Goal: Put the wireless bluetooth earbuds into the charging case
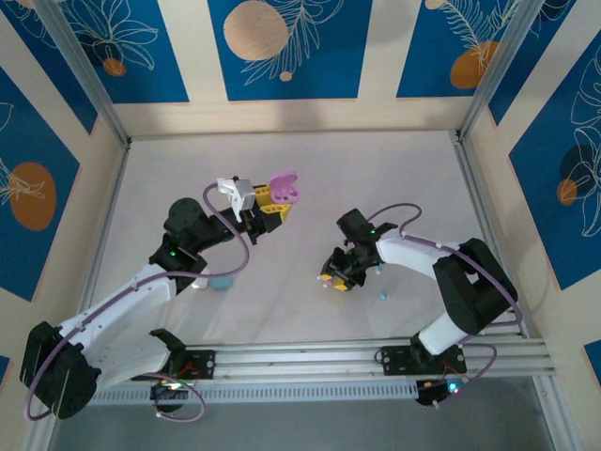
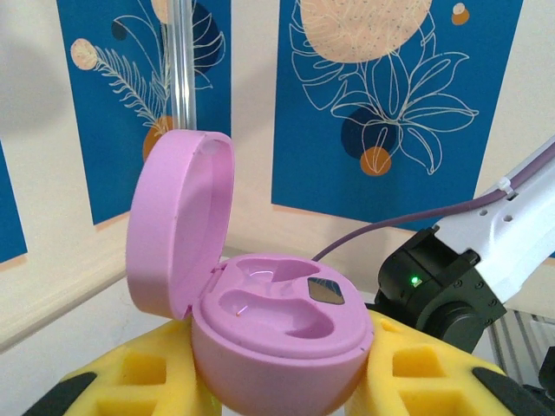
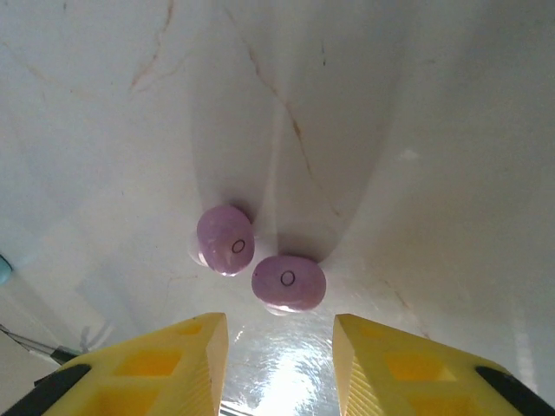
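Gripping the pink charging case (image 2: 277,347) in the left gripper (image 1: 272,205), jaws closed against its rounded base, raised above the table (image 1: 413,178). Seen close from the left wrist: lid (image 2: 178,221) hinged upright, both wells bare of buds, a small shiny square (image 2: 325,291) set in the face between them. Seen from the right wrist: two pink earbuds (image 3: 288,282) lying side by side on the white surface, touching or nearly so, just ahead of the right gripper (image 3: 277,334), partly open and holding nothing. Added from overhead: a tiny teal earbud (image 1: 382,296) lying near that gripper.
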Robot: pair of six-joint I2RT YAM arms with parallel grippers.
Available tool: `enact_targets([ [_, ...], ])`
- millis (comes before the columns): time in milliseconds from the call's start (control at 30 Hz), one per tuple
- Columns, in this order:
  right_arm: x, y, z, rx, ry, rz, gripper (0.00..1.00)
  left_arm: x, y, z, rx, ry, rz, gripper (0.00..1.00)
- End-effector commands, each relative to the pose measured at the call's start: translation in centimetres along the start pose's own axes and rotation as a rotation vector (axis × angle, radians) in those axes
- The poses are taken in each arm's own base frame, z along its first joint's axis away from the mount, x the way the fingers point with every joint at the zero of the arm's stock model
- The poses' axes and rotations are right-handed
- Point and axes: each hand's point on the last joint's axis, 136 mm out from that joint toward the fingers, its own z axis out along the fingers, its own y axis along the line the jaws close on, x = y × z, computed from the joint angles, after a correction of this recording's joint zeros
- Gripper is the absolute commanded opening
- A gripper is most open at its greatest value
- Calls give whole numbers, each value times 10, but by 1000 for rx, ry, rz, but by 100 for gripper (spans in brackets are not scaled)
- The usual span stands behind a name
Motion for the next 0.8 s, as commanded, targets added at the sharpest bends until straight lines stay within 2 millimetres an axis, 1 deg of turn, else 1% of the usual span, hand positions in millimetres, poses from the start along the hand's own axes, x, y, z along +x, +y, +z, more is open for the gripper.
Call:
enact_targets([
  [0, 2, -5, 7, 11, 10, 28, 38, -4, -3, 2, 11, -5, 18, 24],
  [367, -3, -5, 13, 19, 7, 2, 34, -3, -3, 6, 19, 0, 8, 24],
  [533, -6, 0, 11, 12, -4, -34, 33, -3, -2, 7, 16, 1, 4, 24],
  [767, -8, -1, 9, 52, -7, -86, 29, 0, -1, 8, 16, 7, 1, 25],
])
